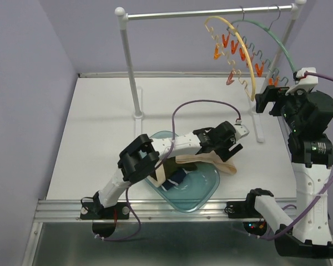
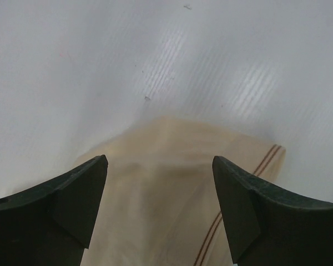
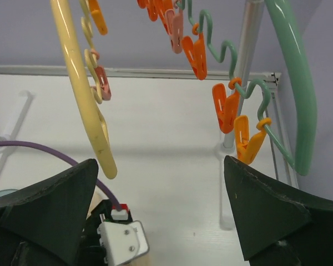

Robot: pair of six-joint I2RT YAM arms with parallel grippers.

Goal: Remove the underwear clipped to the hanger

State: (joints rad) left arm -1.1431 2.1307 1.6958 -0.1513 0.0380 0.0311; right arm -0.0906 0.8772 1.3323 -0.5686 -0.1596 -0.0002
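Observation:
The pale beige underwear hangs over the right rim of a teal bowl. A navy one and a dark olive one lie inside the bowl. My left gripper hovers open just above the beige cloth, and in the left wrist view the cloth shows between the fingers of the gripper. My right gripper is raised beside the hangers and open on nothing. The yellow hanger and the green hanger carry only bare clips.
A white rail stands at the back on a left post and a right post whose foot is close to my left gripper. The left arm's purple cable arcs over the table. A purple wall runs along the left side.

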